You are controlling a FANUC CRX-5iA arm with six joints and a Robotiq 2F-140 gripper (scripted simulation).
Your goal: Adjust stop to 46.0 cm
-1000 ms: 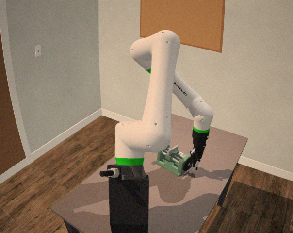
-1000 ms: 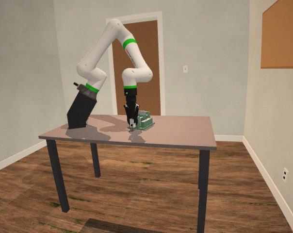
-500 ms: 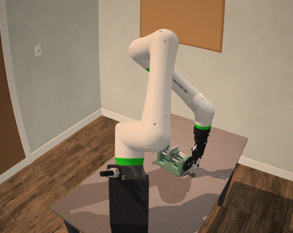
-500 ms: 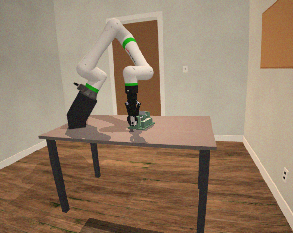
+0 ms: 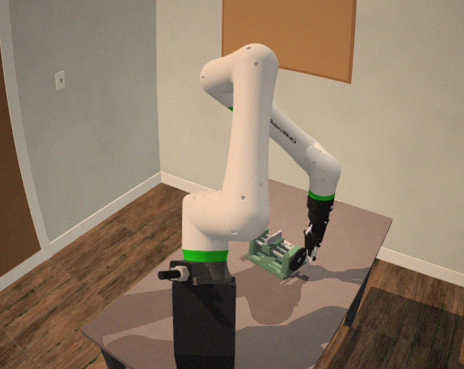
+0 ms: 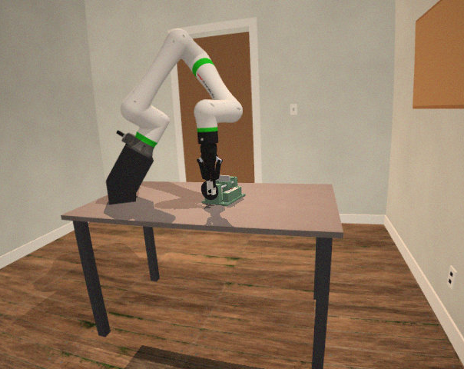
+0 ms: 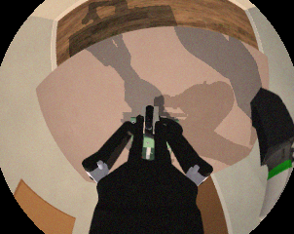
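- Handwheel [image 5: 298, 258] is the black disc on the near end of the little green slide fixture [image 5: 270, 257], which sits mid-table [image 5: 355, 238].
- Gripper [image 5: 312, 254] comes down from above with its fingers pinched narrow on the handwheel's rim or knob, can't tell which.
- Stop position on the rails is too small to read.
- Arm's dark pedestal [image 6: 124, 178] stands at one end of the table.
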